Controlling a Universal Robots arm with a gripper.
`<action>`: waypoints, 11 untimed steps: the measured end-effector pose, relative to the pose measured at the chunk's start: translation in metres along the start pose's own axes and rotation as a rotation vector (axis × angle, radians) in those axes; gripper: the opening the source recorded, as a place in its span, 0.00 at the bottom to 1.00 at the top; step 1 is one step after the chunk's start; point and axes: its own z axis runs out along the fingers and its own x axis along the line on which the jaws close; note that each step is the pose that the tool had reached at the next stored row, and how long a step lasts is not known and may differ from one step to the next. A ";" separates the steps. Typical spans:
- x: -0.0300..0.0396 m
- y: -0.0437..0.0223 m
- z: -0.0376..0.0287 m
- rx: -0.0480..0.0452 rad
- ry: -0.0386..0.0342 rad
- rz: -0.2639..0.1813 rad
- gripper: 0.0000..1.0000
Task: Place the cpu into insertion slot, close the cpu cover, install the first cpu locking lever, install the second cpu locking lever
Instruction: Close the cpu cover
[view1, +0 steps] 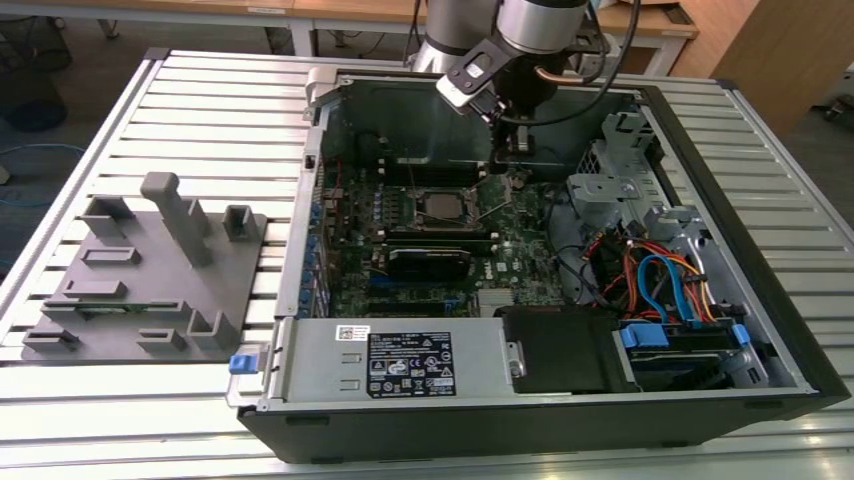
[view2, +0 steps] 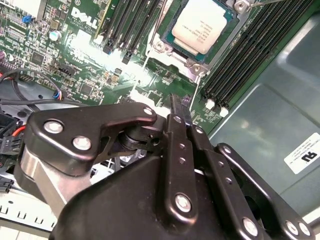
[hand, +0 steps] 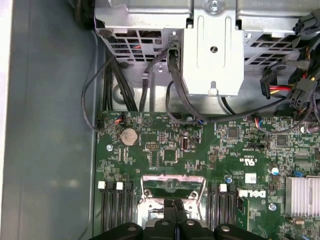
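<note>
One gripper (view2: 177, 102) low over green board (view2: 75, 65) inside open case (view1: 747, 250), fingers pinched together with nothing seen between them, cpu (view2: 202, 27) lying flat in slot (view2: 175, 47), fingertips near that slot, not touching it

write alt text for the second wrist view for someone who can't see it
The black gripper, shut, hangs over a green circuit board. Beyond it the silver-topped cpu sits in the insertion slot, with dark memory slots on either side.
</note>
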 end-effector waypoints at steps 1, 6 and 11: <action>0.0000 0.0010 0.0000 0.0000 0.0001 0.000 0.10; -0.0001 0.0070 0.0001 -0.0001 0.0002 0.000 0.10; -0.0001 0.0114 0.0001 -0.0001 0.0002 0.000 0.10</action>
